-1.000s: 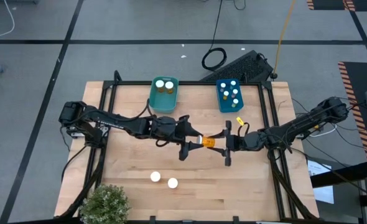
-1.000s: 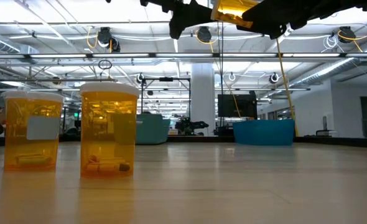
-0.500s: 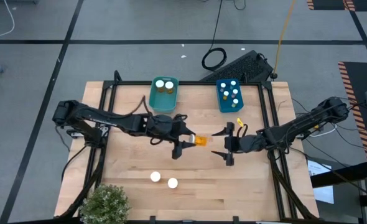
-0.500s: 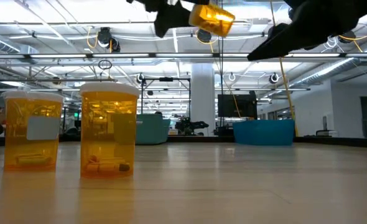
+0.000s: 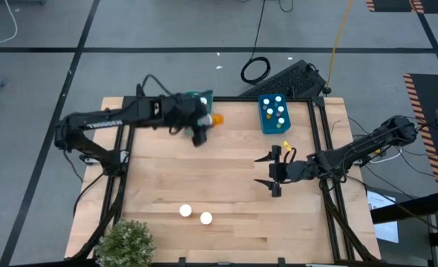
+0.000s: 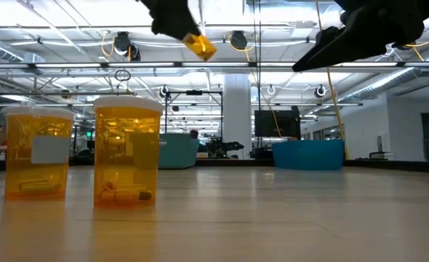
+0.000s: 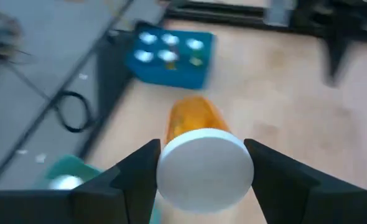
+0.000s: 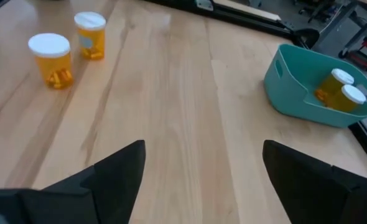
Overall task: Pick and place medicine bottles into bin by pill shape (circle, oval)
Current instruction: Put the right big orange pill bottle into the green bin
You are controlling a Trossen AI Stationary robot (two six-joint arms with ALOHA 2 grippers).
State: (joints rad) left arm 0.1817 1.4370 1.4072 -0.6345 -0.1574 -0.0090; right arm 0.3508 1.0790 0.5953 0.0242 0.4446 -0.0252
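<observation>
My left gripper point(image 5: 206, 122) is shut on an orange medicine bottle point(image 5: 216, 119) with a white cap point(image 7: 203, 168), high above the table's far part beside the teal bin point(image 5: 201, 97). That bin holds two bottles point(image 8: 342, 87) and is partly hidden by my left arm in the high view. The blue bin point(image 5: 275, 113), with several bottles in it, stands to its right. My right gripper point(image 5: 266, 170) hangs open over the table's middle right with nothing between its fingers. Two capped bottles point(image 5: 185, 211) point(image 5: 206, 218) stand upright on their bases near the front edge. My left gripper pinches the bottle at its white-capped end point(image 7: 171, 171) between its two fingers point(image 7: 134, 177), one on each side. The orange body point(image 7: 193, 118) sticks out past the fingertips. The bottle lies tilted point(image 6: 200, 46), lifted well clear of the table.
A potted plant point(image 5: 126, 241) stands at the front left corner. Bare wood lies between the two bins and the two standing bottles point(image 8: 50, 59). A black keyboard point(image 5: 289, 74) and a cable lie on the floor beyond the far edge.
My right gripper has let go of the bottle and stays over the middle right. My left gripper has carried the bottle from the table's middle toward the far edge and the left, up to the teal bin, and has turned about on the way.
</observation>
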